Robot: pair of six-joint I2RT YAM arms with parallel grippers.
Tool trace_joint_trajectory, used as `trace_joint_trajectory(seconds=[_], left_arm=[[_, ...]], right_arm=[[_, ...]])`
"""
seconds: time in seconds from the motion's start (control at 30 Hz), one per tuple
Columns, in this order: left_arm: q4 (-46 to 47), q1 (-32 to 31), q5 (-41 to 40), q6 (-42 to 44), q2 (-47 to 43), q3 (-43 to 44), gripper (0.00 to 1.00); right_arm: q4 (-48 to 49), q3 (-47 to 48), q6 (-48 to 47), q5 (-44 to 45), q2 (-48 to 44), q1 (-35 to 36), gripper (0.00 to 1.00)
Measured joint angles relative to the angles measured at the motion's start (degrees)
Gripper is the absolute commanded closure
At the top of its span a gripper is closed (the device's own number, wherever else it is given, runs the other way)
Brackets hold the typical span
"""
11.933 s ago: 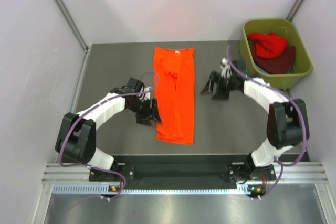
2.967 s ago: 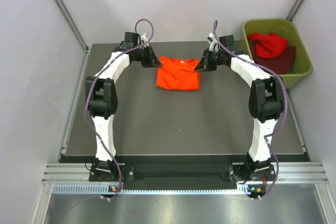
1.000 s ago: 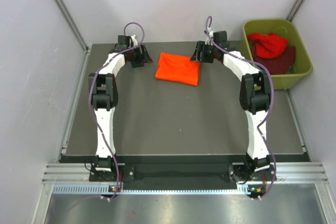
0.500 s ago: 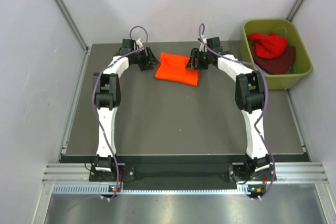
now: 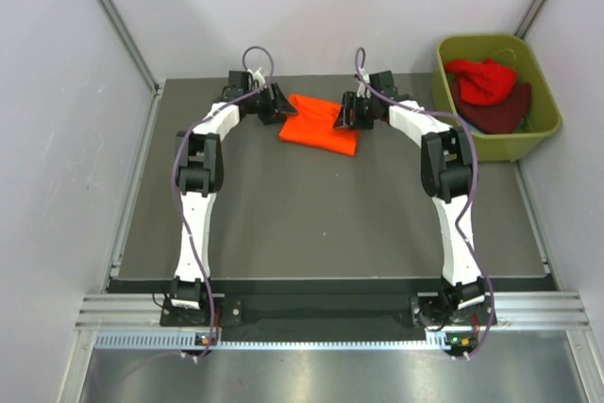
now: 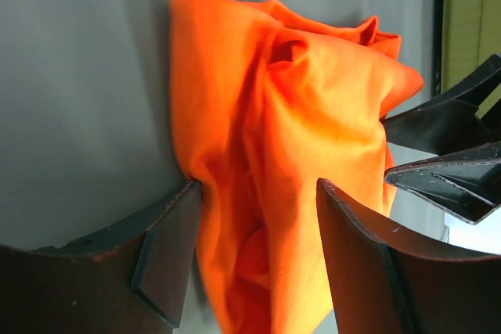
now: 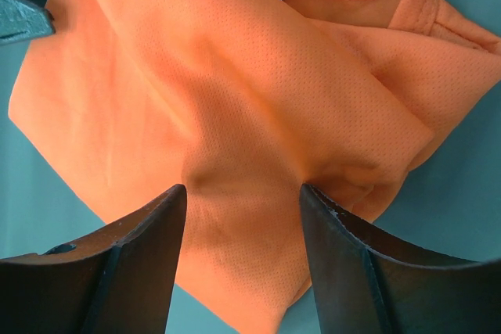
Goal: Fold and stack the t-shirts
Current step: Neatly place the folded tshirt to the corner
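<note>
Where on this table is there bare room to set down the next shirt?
Bare: the table between the two arms, from the orange t-shirt back to the bases. Crowded at the far edge: left end effector and right end effector flank the shirt, green tub beyond.

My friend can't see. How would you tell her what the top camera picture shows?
A folded orange t-shirt lies at the far end of a dark table, with the left gripper at its left edge and the right gripper over its right edge. An olive-green tub at the far right holds red cloth and maroon cloth.
</note>
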Motion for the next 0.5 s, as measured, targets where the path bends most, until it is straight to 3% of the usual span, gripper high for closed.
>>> trace_joint_trajectory(seconds=[0.33, 0.43, 0.47, 0.5], left_arm=[[1.42, -1.53, 1.18, -0.74, 1.09, 0.15, 0.51], [1.22, -1.46, 0.98, -0.76, 1.51, 0.15, 0.71], [1.11, -1.46, 1.05, -0.81, 1.7, 0.15, 0.83], [1.09, -1.44, 1.05, -1.07, 1.81, 0.09, 0.87]], right_arm=[[-0.04, 0.0, -0.17, 0.39, 0.09, 0.22, 0.39], [-0.04, 0.0, -0.2, 0.59, 0.09, 0.44, 0.39], [-0.02, 0.0, -0.22, 0.68, 0.09, 0.46, 0.39], [-0.04, 0.0, -0.24, 0.79, 0.09, 0.5, 0.39]])
